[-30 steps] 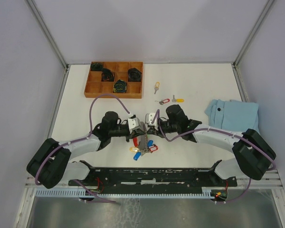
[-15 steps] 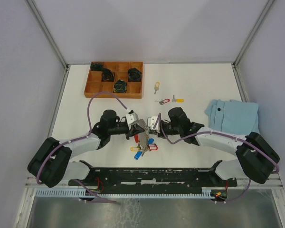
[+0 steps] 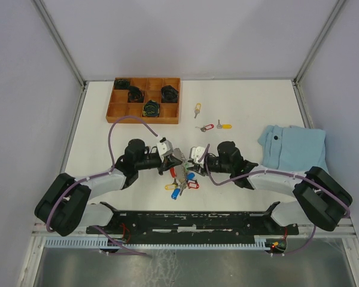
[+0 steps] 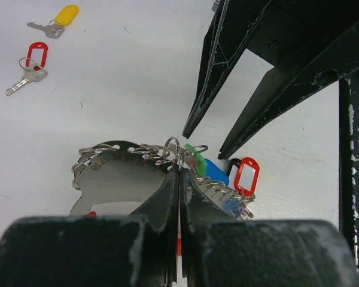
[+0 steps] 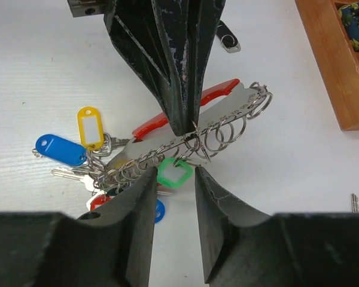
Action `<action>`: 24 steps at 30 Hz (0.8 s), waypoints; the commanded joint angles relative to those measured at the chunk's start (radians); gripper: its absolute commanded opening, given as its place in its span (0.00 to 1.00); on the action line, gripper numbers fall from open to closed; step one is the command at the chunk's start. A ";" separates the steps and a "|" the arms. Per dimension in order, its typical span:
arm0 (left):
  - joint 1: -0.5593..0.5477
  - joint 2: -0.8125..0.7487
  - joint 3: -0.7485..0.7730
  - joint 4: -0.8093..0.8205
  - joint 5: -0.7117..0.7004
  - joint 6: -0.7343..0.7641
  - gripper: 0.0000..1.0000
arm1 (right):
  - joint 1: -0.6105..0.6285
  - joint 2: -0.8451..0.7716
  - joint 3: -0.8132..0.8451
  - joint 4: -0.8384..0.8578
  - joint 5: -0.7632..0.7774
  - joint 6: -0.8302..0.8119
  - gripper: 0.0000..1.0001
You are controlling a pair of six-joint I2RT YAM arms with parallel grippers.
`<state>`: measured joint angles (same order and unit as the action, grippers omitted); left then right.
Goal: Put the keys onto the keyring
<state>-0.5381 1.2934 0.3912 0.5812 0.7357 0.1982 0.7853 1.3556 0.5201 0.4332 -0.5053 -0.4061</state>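
Observation:
The keyring (image 3: 179,177), a red strap and a grey metal band with many wire rings and blue, yellow, red and green tags, hangs between my two grippers just above the table. My left gripper (image 3: 172,160) is shut on one wire ring at the band's top edge (image 4: 179,170). My right gripper (image 3: 189,159) is open; its fingers (image 5: 146,185) stand either side of a green tag (image 5: 175,173) hanging from the band (image 5: 227,122). Three loose keys lie behind: one yellow-tagged (image 3: 197,109), one red-tagged (image 3: 206,127), another yellow-tagged (image 3: 225,126).
A wooden compartment tray (image 3: 170,113) holding dark green-black items stands at the back left. A folded blue cloth (image 3: 293,146) lies at the right. A black rail (image 3: 191,220) runs along the near edge.
My right gripper has opened. My left gripper has shifted slightly left and back, still holding the keyring.

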 commanded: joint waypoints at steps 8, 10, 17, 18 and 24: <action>0.005 -0.018 -0.007 0.133 -0.044 -0.077 0.03 | 0.013 0.002 -0.123 0.424 0.073 0.153 0.40; 0.006 -0.014 -0.010 0.144 -0.046 -0.084 0.03 | 0.021 0.013 -0.127 0.455 0.067 0.175 0.40; 0.005 -0.011 -0.010 0.145 -0.058 -0.084 0.03 | 0.041 0.054 -0.137 0.541 0.139 0.191 0.38; 0.006 -0.012 -0.010 0.144 -0.059 -0.084 0.03 | 0.042 0.060 -0.135 0.545 0.144 0.190 0.37; 0.006 -0.016 -0.012 0.144 -0.060 -0.083 0.03 | 0.045 0.080 -0.137 0.534 0.169 0.180 0.32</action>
<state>-0.5381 1.2934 0.3782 0.6430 0.6819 0.1383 0.8230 1.4261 0.3885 0.9039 -0.3641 -0.2386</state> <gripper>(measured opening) 0.027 0.332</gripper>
